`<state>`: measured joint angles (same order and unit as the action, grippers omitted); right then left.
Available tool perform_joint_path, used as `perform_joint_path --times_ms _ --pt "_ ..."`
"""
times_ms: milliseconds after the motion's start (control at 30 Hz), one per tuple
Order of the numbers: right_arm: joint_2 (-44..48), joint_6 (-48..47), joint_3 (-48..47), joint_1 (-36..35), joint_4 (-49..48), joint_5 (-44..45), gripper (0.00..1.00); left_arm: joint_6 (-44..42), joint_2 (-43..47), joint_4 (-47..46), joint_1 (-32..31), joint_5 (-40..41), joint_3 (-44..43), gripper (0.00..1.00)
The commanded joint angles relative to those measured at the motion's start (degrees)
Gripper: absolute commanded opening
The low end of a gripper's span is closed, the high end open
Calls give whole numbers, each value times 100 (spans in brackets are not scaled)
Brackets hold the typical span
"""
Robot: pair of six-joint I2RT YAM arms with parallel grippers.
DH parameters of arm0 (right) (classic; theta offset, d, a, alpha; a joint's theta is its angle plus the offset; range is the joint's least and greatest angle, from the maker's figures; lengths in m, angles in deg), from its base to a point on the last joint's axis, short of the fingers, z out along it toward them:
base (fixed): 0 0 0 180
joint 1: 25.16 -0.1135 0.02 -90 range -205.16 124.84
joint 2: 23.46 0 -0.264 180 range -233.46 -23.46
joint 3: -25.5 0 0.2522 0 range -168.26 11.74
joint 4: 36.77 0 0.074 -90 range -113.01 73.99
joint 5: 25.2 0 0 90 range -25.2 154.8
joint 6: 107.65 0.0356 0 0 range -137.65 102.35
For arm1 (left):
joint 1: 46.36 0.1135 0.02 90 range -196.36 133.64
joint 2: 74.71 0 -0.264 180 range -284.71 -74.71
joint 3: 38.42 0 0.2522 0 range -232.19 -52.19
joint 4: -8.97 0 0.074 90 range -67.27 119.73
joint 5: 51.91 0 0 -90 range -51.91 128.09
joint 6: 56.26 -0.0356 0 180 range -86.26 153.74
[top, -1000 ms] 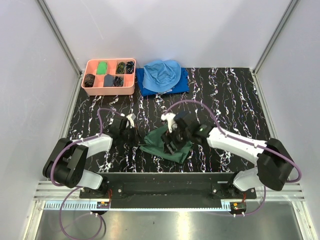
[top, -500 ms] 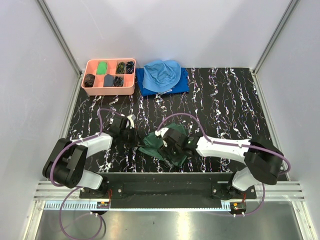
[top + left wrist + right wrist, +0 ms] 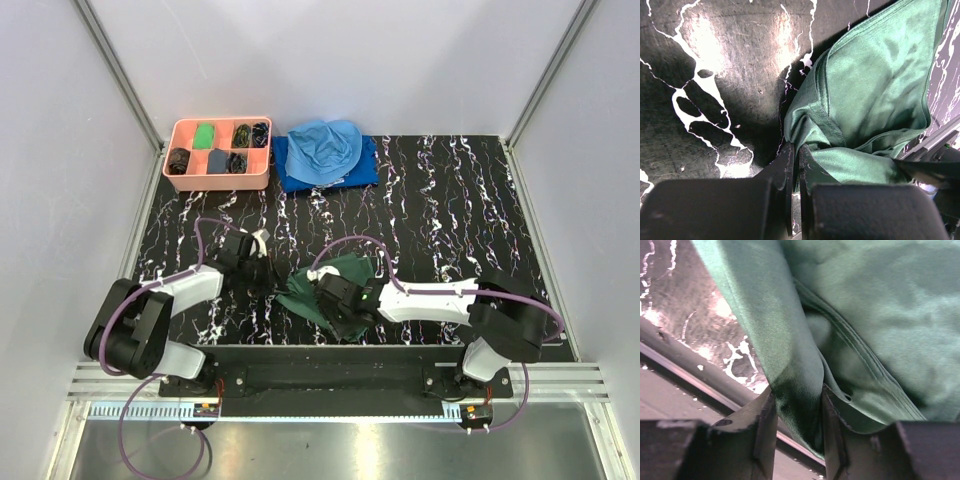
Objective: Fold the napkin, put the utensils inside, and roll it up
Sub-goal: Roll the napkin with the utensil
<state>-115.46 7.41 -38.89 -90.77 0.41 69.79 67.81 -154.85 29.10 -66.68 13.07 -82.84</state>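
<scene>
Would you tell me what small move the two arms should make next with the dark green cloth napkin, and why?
Probably bring the right gripper toward the left one to fold the dark green cloth napkin. The left gripper is shut on one edge, the right gripper has a fold between its part-open fingers, and the cloth lies bunched between them.

no readable text, labels, brands or numbers show anywhere.
</scene>
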Motion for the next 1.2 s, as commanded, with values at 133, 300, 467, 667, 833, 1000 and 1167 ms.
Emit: perform_joint_path --times_ms 133,300,467,667,833,1000,1167 --pt "-2 263 -60 -58 365 283 64 -172 200 259 116 102 -107 0" --pt "402 -157 -814 -233 628 843 76 -216 86 400 116 67 -204 0" --pt "-17 -966 -1282 -690 287 1547 77 -251 -98 540 124 -38 -318 0" --pt "-799 -1925 -1379 -1112 -468 1944 75 -260 -195 611 142 -144 -397 0" --pt "-1161 -2172 -1353 -1156 -777 1935 72 -269 -195 628 142 -197 -424 0" --pt "-1328 -2303 -1265 -1156 -927 2137 70 -269 -239 628 151 -205 -433 0" --pt "-1372 -2462 -1177 -1156 -1102 2190 68 -286 -257 637 151 -232 -441 0"
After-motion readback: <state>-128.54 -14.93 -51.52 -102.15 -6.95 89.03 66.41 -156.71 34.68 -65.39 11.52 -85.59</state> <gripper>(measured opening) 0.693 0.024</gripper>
